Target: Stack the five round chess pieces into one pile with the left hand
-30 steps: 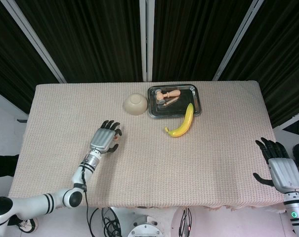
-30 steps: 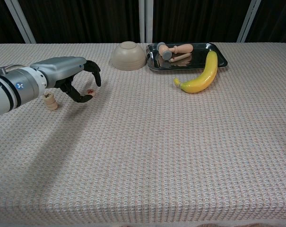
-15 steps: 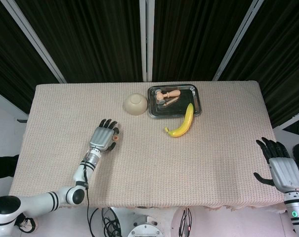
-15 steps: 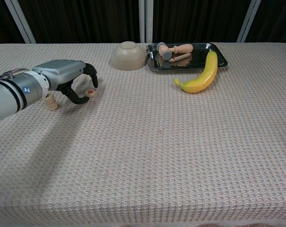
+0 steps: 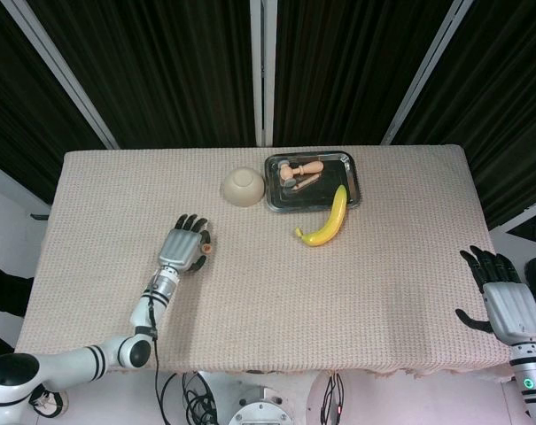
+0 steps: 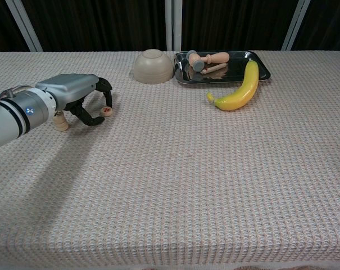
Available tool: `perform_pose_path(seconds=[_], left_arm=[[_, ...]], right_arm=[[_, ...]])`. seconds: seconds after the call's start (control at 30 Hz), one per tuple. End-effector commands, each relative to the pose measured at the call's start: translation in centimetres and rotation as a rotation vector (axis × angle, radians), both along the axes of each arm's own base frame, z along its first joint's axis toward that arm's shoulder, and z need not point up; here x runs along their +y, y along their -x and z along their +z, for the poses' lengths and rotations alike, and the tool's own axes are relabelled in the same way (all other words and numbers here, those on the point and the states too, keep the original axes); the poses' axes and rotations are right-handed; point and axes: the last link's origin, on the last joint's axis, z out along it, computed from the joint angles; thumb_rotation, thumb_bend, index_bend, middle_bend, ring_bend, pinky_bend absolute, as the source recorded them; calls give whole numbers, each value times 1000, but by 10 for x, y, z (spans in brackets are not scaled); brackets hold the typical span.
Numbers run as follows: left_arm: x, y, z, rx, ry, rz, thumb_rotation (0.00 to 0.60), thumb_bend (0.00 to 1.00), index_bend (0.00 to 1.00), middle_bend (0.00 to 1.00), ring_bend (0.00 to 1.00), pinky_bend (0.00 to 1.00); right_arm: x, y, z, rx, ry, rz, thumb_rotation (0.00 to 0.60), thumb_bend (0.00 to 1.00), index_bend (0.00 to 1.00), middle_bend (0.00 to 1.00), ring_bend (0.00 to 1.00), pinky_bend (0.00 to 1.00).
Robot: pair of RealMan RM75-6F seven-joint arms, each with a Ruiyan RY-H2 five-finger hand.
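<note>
Chest view alone is showing the short pile of pieces (image 6: 60, 121) behind the left hand (image 6: 82, 95), which is pinching one piece (image 6: 107, 111); right hand (image 5: 502, 297) is resting spread at the table edge.

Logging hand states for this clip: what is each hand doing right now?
Left hand: pinching a round chess piece at its fingertips.
Right hand: open, fingers spread, holding nothing, at the table's edge.
</note>
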Motion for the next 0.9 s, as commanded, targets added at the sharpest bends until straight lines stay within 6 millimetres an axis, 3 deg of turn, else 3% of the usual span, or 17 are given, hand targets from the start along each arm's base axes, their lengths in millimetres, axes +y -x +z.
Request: perform_pose_path(seconds=[0.03,0.53,0.63,0.9], left_arm=[[0,1,-1,0,1,2,600,349,420,107,0,0],[-2,2,6,-31,-20,-7,600,348,485,122,0,0],[-3,-1,17,-44,-39,-24,600,347,489,126,0,0],[-13,-3,72,-45,-74,-32,600,347,488,141,0,0]], right_arm=[[0,0,0,1,-1,0,600,137,0,0,0,0],[-1,1,-1,3,-1,-3,600,136,0,0,0,0],[-1,1,-1,4,-2,-5,600,137,0,0,0,0],[-1,0,-4,6,-13,-5,600,136,0,0,0,0]])
